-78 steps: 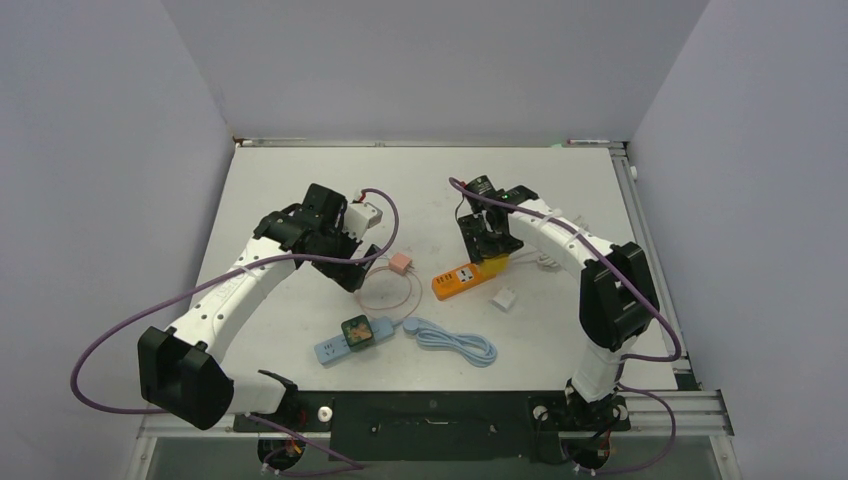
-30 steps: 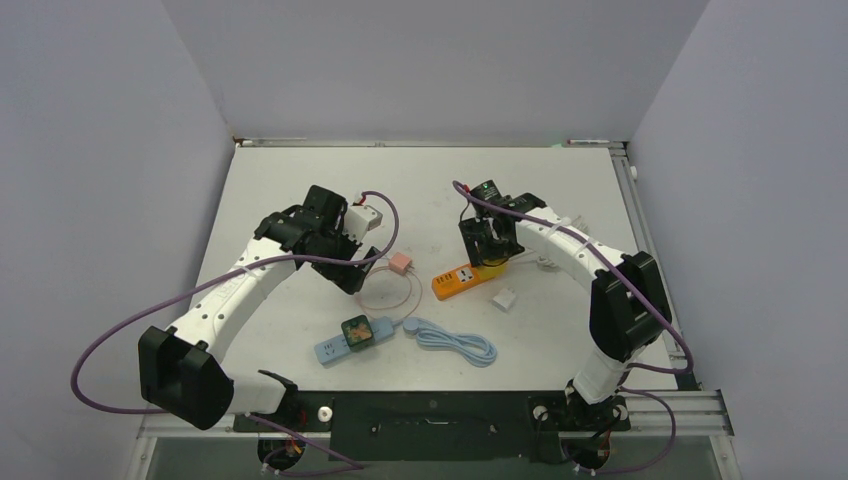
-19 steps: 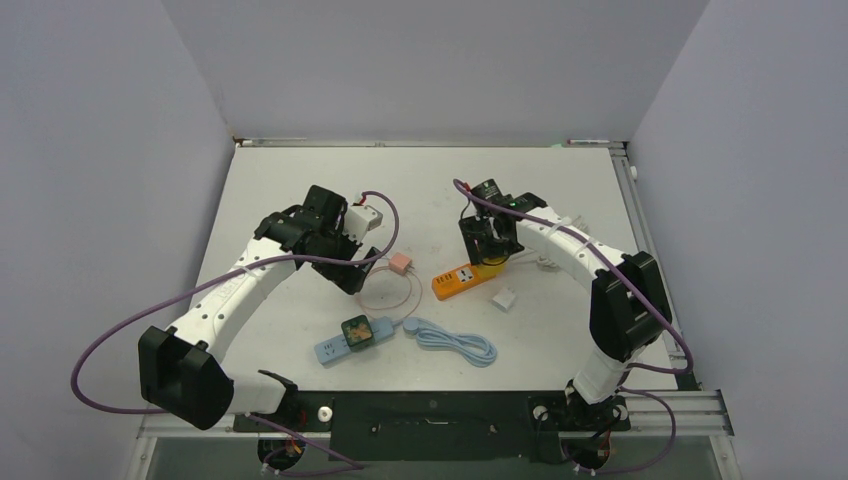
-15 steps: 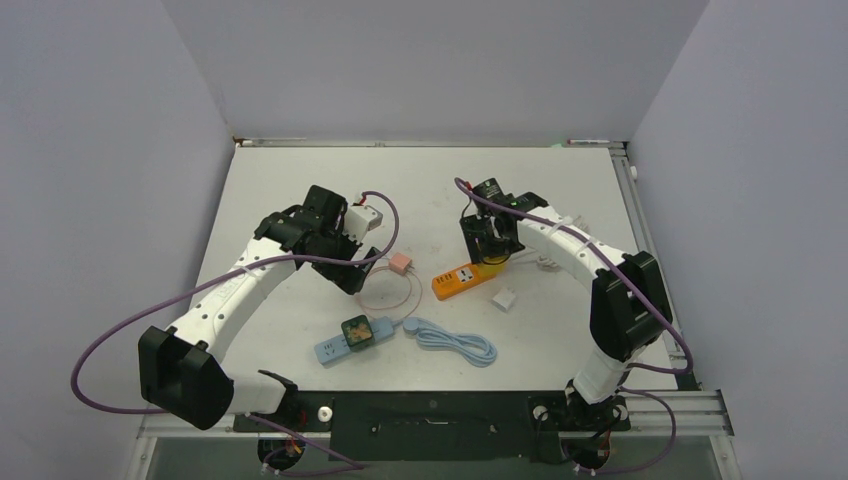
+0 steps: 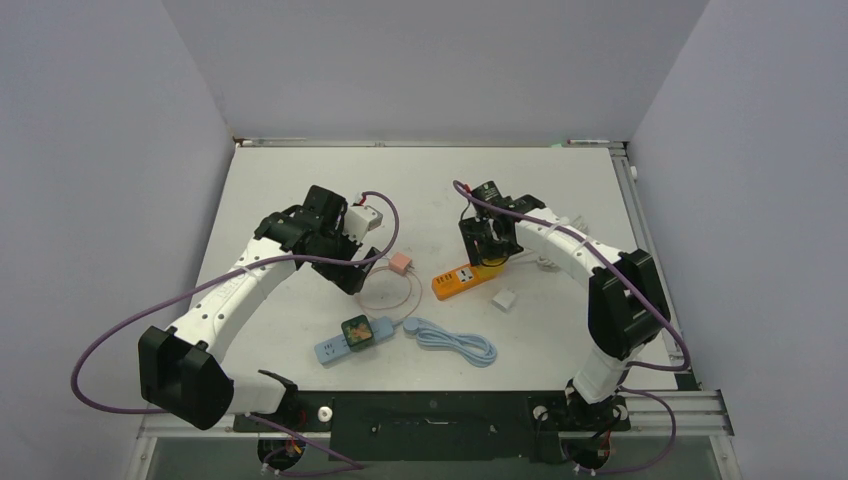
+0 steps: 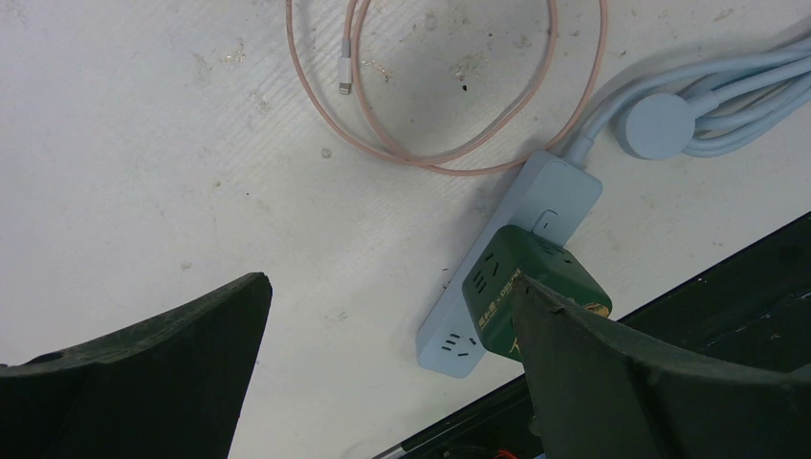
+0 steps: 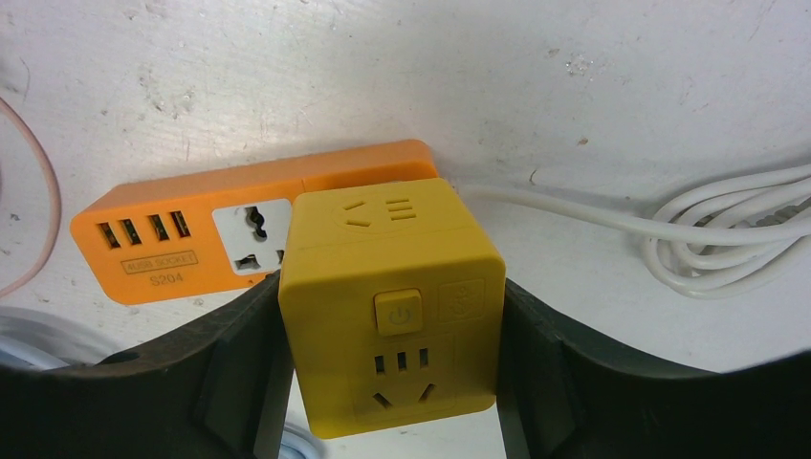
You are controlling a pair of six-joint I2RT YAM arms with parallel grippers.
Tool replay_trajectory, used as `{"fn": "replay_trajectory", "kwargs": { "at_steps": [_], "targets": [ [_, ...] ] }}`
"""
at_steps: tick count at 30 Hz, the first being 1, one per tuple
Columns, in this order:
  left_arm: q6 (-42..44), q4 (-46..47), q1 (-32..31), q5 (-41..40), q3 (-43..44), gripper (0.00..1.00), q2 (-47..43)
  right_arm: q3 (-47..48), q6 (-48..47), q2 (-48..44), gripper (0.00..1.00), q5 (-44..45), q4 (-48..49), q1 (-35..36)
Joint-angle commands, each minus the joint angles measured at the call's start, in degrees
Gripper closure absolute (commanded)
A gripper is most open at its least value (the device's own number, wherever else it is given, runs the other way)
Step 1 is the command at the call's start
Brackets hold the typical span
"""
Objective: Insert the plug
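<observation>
My right gripper (image 7: 392,373) is shut on a yellow cube plug (image 7: 390,301), held upright over the right end of the orange power strip (image 7: 182,244); whether its pins are in the socket is hidden. In the top view the gripper (image 5: 487,243) sits over that strip (image 5: 455,280). My left gripper (image 6: 387,363) is open and empty above the table; in the top view it (image 5: 352,268) hangs left of a pink adapter (image 5: 400,263). A green cube plug (image 6: 531,292) sits in the light blue power strip (image 6: 507,258).
A thin pink cable loop (image 6: 449,86) lies on the table. A coiled blue cord (image 5: 455,343) runs from the blue strip. A white coiled cord (image 7: 727,229) lies right of the orange strip. A small white plug (image 5: 503,298) lies near it.
The right arm's elbow and gripper have shifted slightly over the orange strip with the yellow plug. The left arm has not moved.
</observation>
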Motion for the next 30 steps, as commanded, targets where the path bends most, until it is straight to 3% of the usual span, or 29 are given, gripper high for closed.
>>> {"fn": "replay_trajectory", "kwargs": {
  "at_steps": [1, 30],
  "targets": [
    [0.16, -0.22, 0.32, 0.61, 0.98, 0.06, -1.28, -0.48, -0.58, 0.17, 0.95, 1.86, 1.48, -0.38],
    [0.14, -0.26, 0.41, 1.25, 1.37, 0.06, -1.19, -1.10, 1.57, 0.36, 0.95, 7.17, 2.54, 0.87]
  ]
}}
